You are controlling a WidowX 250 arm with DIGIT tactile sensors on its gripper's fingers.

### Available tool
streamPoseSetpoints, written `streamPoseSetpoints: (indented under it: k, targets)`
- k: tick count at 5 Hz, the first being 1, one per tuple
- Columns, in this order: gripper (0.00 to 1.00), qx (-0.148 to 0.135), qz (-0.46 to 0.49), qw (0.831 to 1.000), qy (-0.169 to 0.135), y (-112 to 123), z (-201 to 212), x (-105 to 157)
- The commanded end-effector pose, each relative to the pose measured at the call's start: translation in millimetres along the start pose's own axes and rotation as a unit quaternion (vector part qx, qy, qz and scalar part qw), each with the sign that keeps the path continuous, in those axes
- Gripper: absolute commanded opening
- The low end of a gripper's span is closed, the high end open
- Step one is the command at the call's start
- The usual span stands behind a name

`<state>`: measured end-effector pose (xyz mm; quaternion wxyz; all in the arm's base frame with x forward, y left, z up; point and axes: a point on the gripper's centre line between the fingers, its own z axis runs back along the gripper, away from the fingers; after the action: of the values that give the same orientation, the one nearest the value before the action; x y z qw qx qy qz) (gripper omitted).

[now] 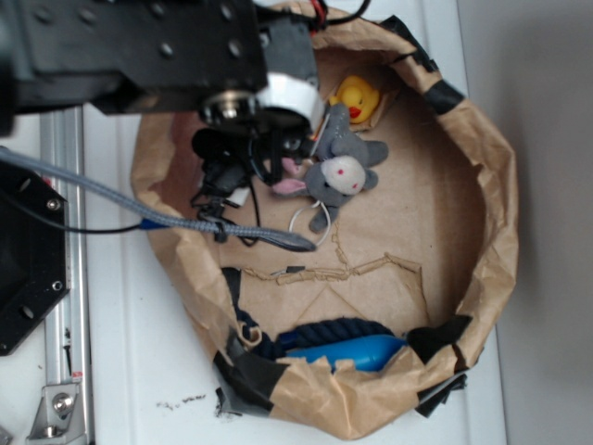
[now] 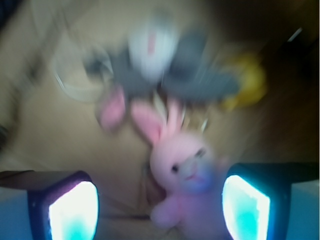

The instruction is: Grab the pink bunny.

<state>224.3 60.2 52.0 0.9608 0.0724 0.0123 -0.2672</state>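
Observation:
The pink bunny [image 2: 182, 175] lies on brown paper, face up with its ears pointing away. It sits between my two fingers, closer to the right finger [image 2: 247, 207] than to the left finger [image 2: 72, 210]. My gripper [image 2: 160, 210] is open and low around it; I cannot tell whether the right finger touches it. In the exterior view my gripper [image 1: 259, 162] hangs under the black arm at the upper left of the paper basket [image 1: 496, 232], and the bunny is almost wholly hidden beneath it.
A grey plush animal [image 1: 338, 171] lies just beyond the bunny and shows blurred in the wrist view [image 2: 155, 65]. A yellow duck [image 1: 357, 97] sits by the far wall. A blue toy with dark rope [image 1: 343, 345] lies at the near wall. A grey cable [image 1: 185, 222] crosses the left rim.

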Motion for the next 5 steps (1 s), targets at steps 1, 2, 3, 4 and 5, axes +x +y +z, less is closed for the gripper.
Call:
streamPoseSetpoints:
  k: [1, 2, 3, 4, 5]
  targets:
    - [1.0, -0.02, -0.008, 0.999, -0.043, 27.4, -42.4, -5.9]
    - [0.0, 0.0, -0.001, 0.997, -0.077, 24.6, -22.7, 1.7]
    - [0.0, 0.028, 0.026, 0.994, -0.104, 24.4, 29.1, 19.9]
    - [0.0, -0.021, 0.07, 0.991, -0.115, 7.3, 85.1, 47.1]
    - [0.0, -0.018, 0.145, 0.982, -0.117, 0.0, 136.7, 58.0]
